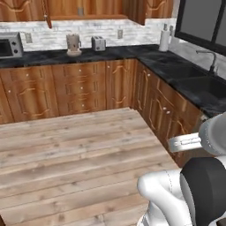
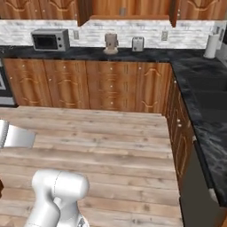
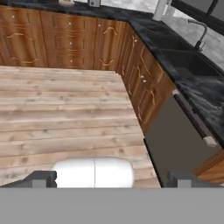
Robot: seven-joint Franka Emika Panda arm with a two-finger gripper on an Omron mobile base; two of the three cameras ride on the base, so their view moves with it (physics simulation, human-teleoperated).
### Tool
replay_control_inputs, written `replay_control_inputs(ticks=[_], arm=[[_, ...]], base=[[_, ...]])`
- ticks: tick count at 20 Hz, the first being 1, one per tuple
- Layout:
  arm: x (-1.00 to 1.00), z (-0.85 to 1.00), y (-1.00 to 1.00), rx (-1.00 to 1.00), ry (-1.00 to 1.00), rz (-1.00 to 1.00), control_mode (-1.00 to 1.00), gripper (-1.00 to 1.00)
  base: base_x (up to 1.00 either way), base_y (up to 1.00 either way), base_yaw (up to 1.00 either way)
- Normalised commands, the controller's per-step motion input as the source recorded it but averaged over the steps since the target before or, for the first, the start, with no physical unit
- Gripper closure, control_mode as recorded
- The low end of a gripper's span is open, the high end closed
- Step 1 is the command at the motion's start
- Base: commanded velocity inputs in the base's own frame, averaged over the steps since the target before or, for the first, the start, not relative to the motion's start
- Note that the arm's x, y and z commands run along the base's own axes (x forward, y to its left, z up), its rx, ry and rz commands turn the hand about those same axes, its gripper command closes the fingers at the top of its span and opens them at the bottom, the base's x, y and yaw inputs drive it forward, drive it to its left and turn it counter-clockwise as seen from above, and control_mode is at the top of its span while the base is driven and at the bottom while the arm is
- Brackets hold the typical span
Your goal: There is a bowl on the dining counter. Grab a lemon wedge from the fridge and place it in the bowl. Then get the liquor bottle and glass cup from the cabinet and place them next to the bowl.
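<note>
My gripper (image 3: 112,179) is open in the hand view. Its two dark fingertips (image 3: 41,178) stand wide apart with nothing between them, pointing over the wooden floor (image 3: 65,113) toward the corner of the base cabinets. Wooden wall cabinets (image 1: 88,8) run along the top above the black counter (image 1: 110,53), and the middle one stands open with a small grey object inside. The bowl, dining counter, fridge and lemon wedge are out of view.
On the back counter stand a microwave (image 2: 49,40), a small coffee machine (image 2: 111,43), a toaster (image 2: 138,43) and a paper towel roll (image 2: 212,45). The counter turns right to a sink (image 1: 207,84) with a faucet (image 1: 212,59). Below it is a grey dishwasher front (image 3: 179,140).
</note>
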Motion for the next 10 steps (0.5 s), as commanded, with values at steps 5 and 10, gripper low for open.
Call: replay_control_inputs(ticks=[5, 10], arm=[[0.0, 0.0, 0.0, 0.0, 0.0, 0.0, 1.0, -1.0], [0.0, 0.0, 0.0, 0.0, 0.0, 0.0, 1.0, -1.0]], base=[[1.0, 0.0, -0.03], [1.0, -0.01, -0.03]])
